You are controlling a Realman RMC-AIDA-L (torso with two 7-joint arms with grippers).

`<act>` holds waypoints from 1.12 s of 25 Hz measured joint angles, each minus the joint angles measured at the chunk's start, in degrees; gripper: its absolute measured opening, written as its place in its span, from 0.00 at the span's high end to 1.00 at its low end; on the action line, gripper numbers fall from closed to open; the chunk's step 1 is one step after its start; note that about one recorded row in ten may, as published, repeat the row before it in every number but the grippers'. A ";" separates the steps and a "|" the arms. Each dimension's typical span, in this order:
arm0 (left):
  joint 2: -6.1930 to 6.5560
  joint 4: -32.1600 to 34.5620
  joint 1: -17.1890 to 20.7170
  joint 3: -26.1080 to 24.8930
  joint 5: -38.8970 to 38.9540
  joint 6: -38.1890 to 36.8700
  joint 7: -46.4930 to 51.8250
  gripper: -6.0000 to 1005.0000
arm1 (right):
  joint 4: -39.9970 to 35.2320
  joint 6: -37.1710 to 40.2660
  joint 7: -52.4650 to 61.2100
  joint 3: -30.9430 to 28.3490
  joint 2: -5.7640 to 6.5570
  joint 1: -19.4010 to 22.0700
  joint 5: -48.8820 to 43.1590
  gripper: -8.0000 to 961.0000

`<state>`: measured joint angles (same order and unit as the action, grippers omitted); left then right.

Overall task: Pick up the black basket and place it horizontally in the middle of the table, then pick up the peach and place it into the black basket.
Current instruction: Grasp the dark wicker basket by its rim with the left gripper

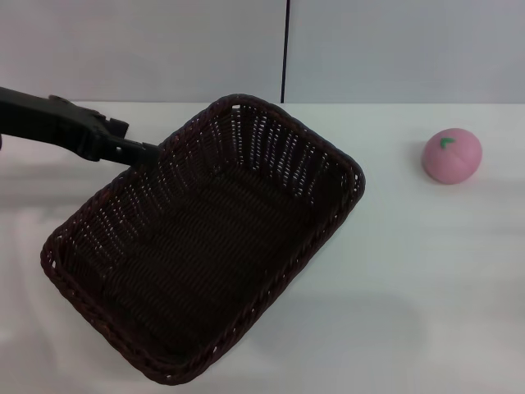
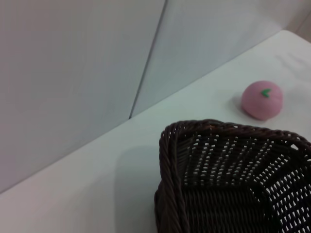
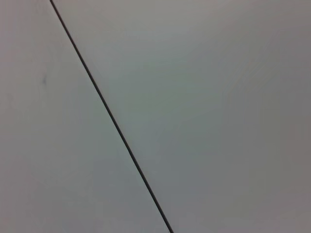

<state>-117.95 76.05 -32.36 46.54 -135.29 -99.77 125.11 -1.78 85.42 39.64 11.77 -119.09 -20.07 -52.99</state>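
The black basket (image 1: 205, 246) fills the left and middle of the head view, turned diagonally, and rests on the white table (image 1: 410, 287), with its shadow below it. My left gripper (image 1: 152, 152) reaches in from the left and is open near the basket's far left rim. The pink peach (image 1: 451, 155) sits on the table at the far right, well apart from the basket. The left wrist view shows a corner of the basket (image 2: 218, 184) and the peach (image 2: 262, 99) beyond it. My right gripper is out of view.
A pale grey wall (image 1: 164, 49) with a dark vertical seam (image 1: 286, 49) stands behind the table. The right wrist view shows only this wall and its seam (image 3: 112, 121).
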 joint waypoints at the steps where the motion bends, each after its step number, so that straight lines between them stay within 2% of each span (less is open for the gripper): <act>1: 0.00 -0.09 0.07 0.57 -0.04 0.29 0.35 0.26 | 0.00 0.00 0.00 0.00 0.00 0.00 0.00 0.36; 7: -0.06 -1.11 0.73 3.58 -2.89 3.83 1.65 0.26 | 0.29 -0.43 -0.02 0.01 0.00 -0.12 0.00 0.36; 12: 0.00 -4.03 0.33 4.16 -4.86 5.50 1.93 0.26 | 0.29 -0.93 -0.01 0.00 0.00 -0.10 0.00 0.37; 20: 0.00 -4.54 0.09 4.24 -5.68 5.66 1.93 0.26 | 0.28 -1.41 0.00 0.00 0.00 -0.15 0.00 0.37; 22: -0.09 -4.95 0.15 8.34 -6.74 6.52 2.03 0.26 | 0.28 -1.44 0.00 0.01 0.00 -0.15 0.00 0.37; 28: -0.10 -4.96 0.34 9.43 -6.75 6.72 2.04 0.34 | 0.45 -1.50 0.00 0.00 0.00 -0.14 0.00 0.37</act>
<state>-118.04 71.10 -32.03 55.97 -142.04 -93.05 127.15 -1.33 83.93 39.64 11.78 -119.09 -20.21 -52.99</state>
